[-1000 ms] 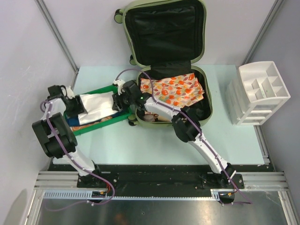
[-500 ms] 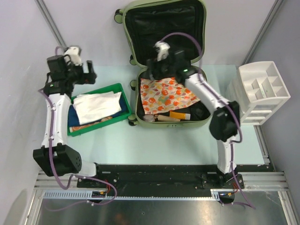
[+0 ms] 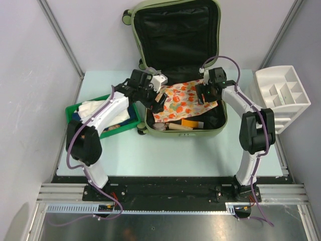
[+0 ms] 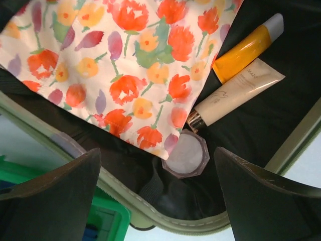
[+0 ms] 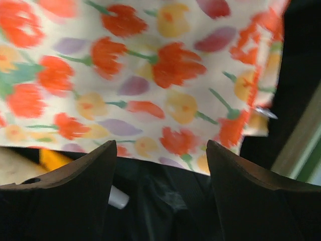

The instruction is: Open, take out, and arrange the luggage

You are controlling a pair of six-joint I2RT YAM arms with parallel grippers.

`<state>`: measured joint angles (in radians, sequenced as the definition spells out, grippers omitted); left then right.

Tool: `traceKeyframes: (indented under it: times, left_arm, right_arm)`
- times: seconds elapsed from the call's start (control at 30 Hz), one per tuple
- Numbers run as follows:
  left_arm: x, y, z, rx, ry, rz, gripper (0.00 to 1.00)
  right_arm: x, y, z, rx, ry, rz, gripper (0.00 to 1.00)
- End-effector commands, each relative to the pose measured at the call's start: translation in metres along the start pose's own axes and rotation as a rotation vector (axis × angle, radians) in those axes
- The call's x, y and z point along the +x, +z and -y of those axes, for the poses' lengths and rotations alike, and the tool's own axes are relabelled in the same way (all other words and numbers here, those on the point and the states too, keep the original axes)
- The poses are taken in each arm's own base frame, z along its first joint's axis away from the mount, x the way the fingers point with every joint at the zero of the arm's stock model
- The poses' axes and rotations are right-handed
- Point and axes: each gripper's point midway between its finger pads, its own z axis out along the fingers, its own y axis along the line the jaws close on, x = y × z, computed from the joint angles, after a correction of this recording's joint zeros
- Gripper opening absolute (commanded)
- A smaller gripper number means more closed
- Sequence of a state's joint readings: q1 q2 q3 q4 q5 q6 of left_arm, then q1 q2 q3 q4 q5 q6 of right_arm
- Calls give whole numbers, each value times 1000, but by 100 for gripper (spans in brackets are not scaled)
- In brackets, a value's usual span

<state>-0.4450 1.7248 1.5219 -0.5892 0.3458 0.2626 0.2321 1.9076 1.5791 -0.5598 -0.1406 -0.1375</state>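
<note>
Both arms swing in off the green tray (image 3: 73, 109) at 9 o'clock, where the white cloth (image 3: 94, 107) now lies released, and they close on the luggage (image 3: 224, 115), which sits open at 12 o'clock on the table (image 3: 200, 150) with its lid propped back. The left gripper (image 3: 158, 98) hangs over the case's 9 o'clock rim, jaws spread wide and empty. The right gripper (image 3: 206, 94) hovers at the 3 o'clock side, fingers parted too, nothing in them. Between them lies the floral cloth (image 3: 181, 95). Beside it in the case rest an orange tube (image 4: 246, 47), a beige tube (image 4: 235, 93) and a small jar (image 4: 186, 158). Several items are out, and the floral cloth looks the likely next pick
</note>
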Motion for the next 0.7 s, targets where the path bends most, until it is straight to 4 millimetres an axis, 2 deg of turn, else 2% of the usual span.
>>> traceKeyframes:
  times: [0.0, 0.13, 0.37, 0.53, 0.67]
  left_arm:
    - [-33, -5, -5, 8, 55, 74, 98]
    - [-34, 0, -9, -7, 35, 67, 98]
    - [-32, -1, -13, -36, 15, 58, 98]
    - [-33, -1, -13, -34, 6, 60, 99]
    - [-36, -1, -14, -37, 5, 65, 100]
  right_arm:
    - [-21, -32, 39, 343, -1, 79, 75]
    - [-11, -37, 46, 411, 102, 64, 76]
    - [2, -50, 36, 408, 338, 38, 81]
    - [23, -42, 31, 413, 460, -13, 85]
    - [30, -26, 26, 423, 512, -29, 88]
